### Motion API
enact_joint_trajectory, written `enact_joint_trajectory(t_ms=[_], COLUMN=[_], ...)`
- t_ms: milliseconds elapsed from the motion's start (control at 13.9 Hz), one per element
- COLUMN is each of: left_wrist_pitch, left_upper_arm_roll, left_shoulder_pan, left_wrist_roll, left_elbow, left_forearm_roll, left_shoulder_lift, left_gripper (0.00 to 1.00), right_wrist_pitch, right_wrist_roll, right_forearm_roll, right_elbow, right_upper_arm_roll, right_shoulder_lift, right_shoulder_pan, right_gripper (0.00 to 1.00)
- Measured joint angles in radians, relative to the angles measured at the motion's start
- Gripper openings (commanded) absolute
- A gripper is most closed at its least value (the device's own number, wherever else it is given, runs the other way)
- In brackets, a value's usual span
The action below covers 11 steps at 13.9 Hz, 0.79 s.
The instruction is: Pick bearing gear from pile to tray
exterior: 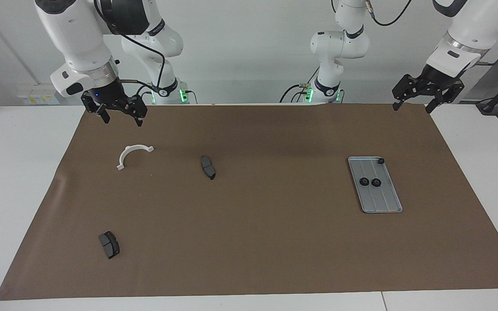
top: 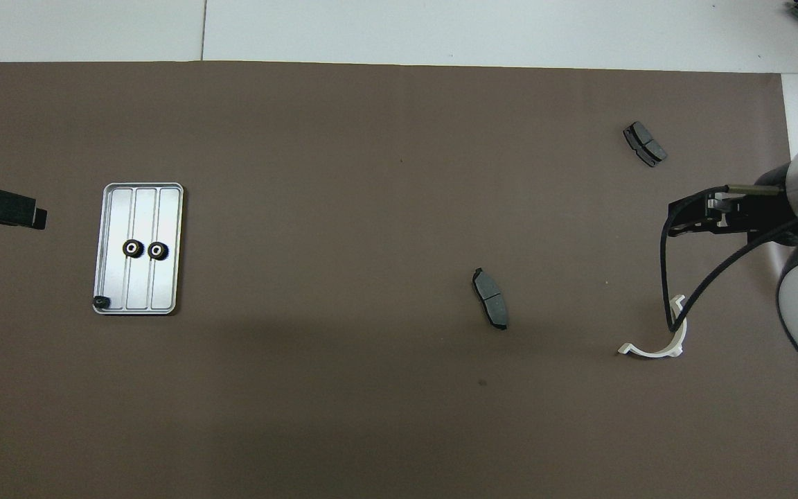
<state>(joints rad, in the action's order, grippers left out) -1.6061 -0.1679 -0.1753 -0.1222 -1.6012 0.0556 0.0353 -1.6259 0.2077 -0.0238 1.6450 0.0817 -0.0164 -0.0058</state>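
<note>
The silver tray (exterior: 384, 199) (top: 137, 208) lies toward the left arm's end of the mat. Two black bearing gears (exterior: 364, 182) (exterior: 376, 182) sit side by side in it. A third, smaller gear (exterior: 381, 161) (top: 100, 302) rests at the tray corner nearest the robots. My left gripper (exterior: 412, 108) hangs open and empty, high over the left arm's end of the mat. My right gripper (exterior: 122, 121) (top: 675, 227) waits open and empty above the mat, farther from the robots than the white half-ring bracket (exterior: 133, 154). The pile is only scattered loose parts.
One dark brake pad (exterior: 208, 167) (top: 490, 298) lies mid-mat. Another brake pad (exterior: 109, 244) (top: 645, 143) lies farther from the robots, toward the right arm's end. The bracket (top: 655, 343) lies partly under the right arm's cable. A brown mat (exterior: 253, 242) covers the white table.
</note>
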Motion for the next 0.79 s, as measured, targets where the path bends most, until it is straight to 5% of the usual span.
enact_joint_trajectory(t_ms=[790], left_wrist_pitch=[-0.012], left_upper_arm_roll=[-0.003], left_shoulder_pan=[0.001], left_wrist_roll=[0.061], left_elbow=[-0.064], left_forearm_roll=[-0.056], left_shoulder_lift=[0.043], left_gripper=[1.00], right_wrist_pitch=[-0.003], right_wrist_roll=[0.000], right_forearm_roll=[0.000], right_elbow=[-0.001], right_upper_arm_roll=[-0.001], right_shoulder_lift=[0.000], right_shoulder_pan=[0.000], right_gripper=[1.00])
